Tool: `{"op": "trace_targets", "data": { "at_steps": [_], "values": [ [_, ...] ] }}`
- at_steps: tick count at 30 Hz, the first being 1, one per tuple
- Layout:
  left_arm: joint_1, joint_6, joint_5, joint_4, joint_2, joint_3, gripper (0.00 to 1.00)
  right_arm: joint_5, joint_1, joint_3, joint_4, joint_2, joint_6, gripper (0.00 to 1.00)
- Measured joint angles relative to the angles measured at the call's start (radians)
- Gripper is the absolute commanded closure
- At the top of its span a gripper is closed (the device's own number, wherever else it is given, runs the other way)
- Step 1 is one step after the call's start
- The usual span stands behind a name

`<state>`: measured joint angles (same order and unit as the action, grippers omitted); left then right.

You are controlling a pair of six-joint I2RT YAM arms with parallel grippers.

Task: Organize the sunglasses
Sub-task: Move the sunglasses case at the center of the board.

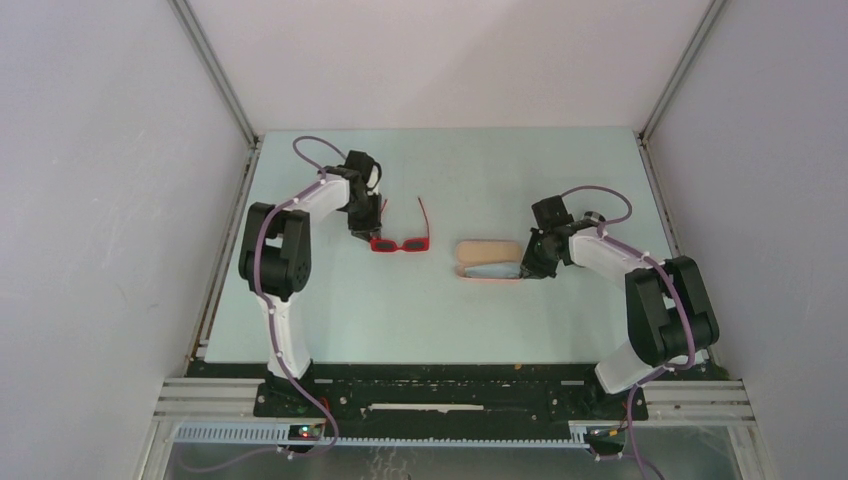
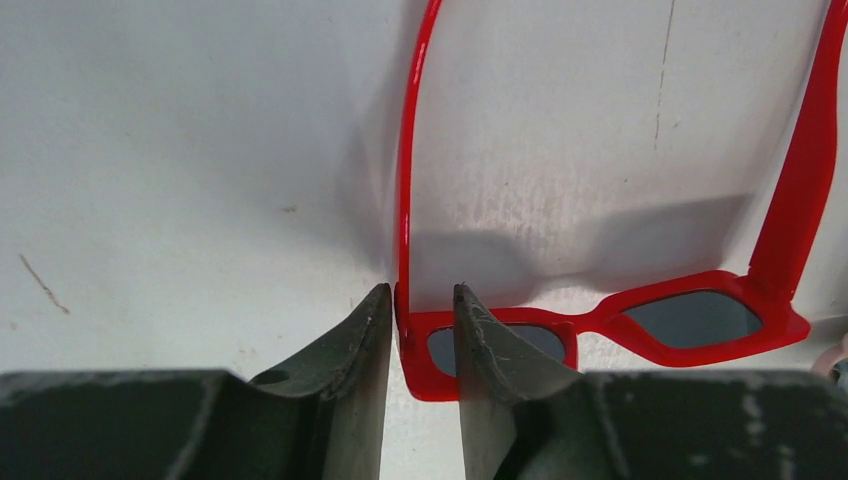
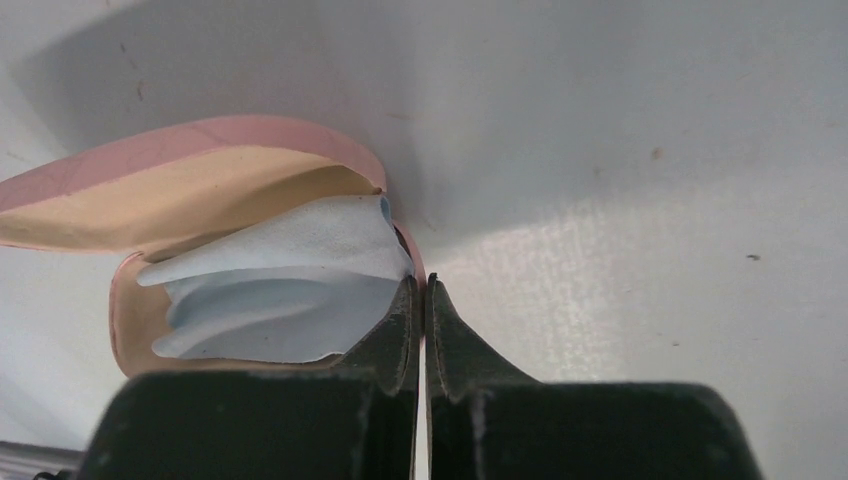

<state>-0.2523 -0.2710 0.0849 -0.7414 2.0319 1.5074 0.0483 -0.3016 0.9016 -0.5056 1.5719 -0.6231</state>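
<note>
Top view: 1 pair of bright red plastic sunglasses (image 1: 400,243) lies arms unfolded on the pale table (image 1: 450,320), left of centre, with the left gripper (image 1: 366,232) at its left end. Near its right lies an open pink oblong case (image 1: 487,250) holding a pale blue cloth (image 1: 492,270), the right gripper (image 1: 527,268) at the case's right end.

Left wrist view: the 2 fingers (image 2: 365,345) are parted around the sunglasses' frame corner, by the hinge.

Right wrist view: the claw is pinched almost closed on the case's rim, beside the cloth.
</note>
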Motion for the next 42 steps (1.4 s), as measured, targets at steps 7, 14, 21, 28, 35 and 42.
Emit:
{"op": "trace_targets", "data": {
  "at_steps": [7,14,21,28,35,42],
  "values": [
    [-0.010,-0.010,0.006,-0.002,-0.008,-0.043,0.64,-0.023,0.011,0.000,0.005,-0.014,0.042,0.62],
    [-0.018,-0.018,0.006,-0.001,-0.021,-0.055,0.64,-0.018,0.012,0.000,0.002,-0.067,0.054,0.63],
    [-0.027,-0.018,0.006,-0.001,-0.030,-0.056,0.63,-0.016,0.004,0.005,-0.004,-0.159,0.052,0.64],
    [-0.035,-0.044,0.011,0.023,-0.093,-0.137,0.60,-0.013,-0.063,0.044,-0.012,-0.177,0.039,0.64],
    [-0.051,-0.092,0.078,0.047,-0.185,-0.269,0.57,-0.008,-0.185,0.126,-0.018,-0.173,0.031,0.63],
    [-0.042,-0.103,0.067,0.051,-0.310,-0.282,0.57,-0.011,-0.312,0.262,0.002,-0.082,0.026,0.62]
  ]
}}
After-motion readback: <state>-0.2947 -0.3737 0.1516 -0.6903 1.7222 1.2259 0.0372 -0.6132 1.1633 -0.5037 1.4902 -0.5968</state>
